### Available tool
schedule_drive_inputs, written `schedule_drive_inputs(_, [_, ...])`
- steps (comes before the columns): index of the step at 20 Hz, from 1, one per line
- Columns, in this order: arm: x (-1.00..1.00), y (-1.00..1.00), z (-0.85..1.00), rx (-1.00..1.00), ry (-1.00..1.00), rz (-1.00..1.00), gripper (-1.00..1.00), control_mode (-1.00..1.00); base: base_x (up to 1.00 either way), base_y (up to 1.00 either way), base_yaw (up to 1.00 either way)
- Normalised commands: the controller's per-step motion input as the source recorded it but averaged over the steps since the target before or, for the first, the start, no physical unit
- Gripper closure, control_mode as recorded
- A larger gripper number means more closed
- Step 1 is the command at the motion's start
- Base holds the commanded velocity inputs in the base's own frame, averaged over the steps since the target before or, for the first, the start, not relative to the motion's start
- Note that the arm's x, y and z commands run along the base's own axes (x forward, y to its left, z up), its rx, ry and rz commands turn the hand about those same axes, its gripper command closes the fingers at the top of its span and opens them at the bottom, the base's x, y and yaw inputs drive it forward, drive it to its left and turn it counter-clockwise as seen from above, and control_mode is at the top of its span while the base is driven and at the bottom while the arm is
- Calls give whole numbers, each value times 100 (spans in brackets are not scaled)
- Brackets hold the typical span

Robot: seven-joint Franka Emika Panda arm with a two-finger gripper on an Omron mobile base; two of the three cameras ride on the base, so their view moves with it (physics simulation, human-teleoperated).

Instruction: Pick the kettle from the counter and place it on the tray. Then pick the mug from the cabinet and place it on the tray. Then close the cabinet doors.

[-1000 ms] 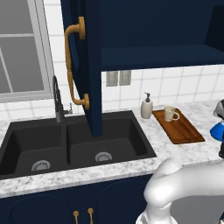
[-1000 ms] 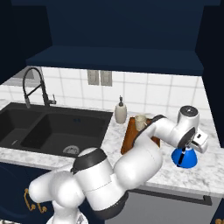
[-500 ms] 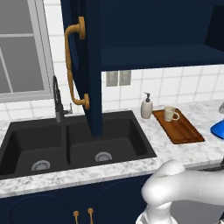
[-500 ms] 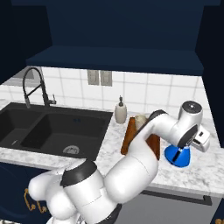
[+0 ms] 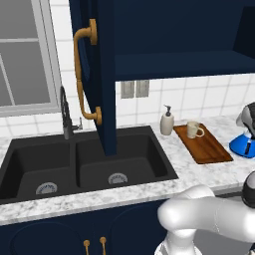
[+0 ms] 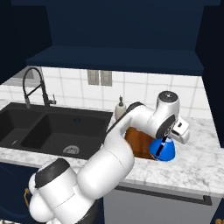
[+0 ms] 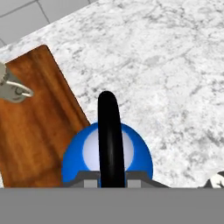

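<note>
Hand view: one kettle [image 7: 107, 159], one tray [image 7: 35, 127], one mug [image 7: 11, 87].

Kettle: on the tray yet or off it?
Off. The kettle is right of the tray, over the counter; whether it's lifted, cannot tell.

A bright blue kettle [image 7: 107, 159] with a black handle is being shown on a counter [image 7: 166, 65] speckled white and grey, beside a reddish-brown wood-grained tray [image 7: 30, 127]. A cream mug [image 5: 193, 130], a black sink [image 5: 84, 164] and navy cabinet doors [image 5: 94, 69] with brass handles are being displayed.
</note>
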Motion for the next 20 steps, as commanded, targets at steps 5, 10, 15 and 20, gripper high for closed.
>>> schedule_drive_inputs(5, [19, 68, 6, -1, 11, 0, 100, -100, 0, 0, 0])
schedule_drive_inputs(10, [43, 43, 0, 0, 18, 0, 100, -100, 0, 0, 0])
schedule_drive_inputs(15, [47, 12, 0, 0, 10, 0, 100, -100, 0, 0, 0])
schedule_drive_inputs(20, [38, 10, 0, 0, 4, 0, 100, -100, 0, 0, 0])
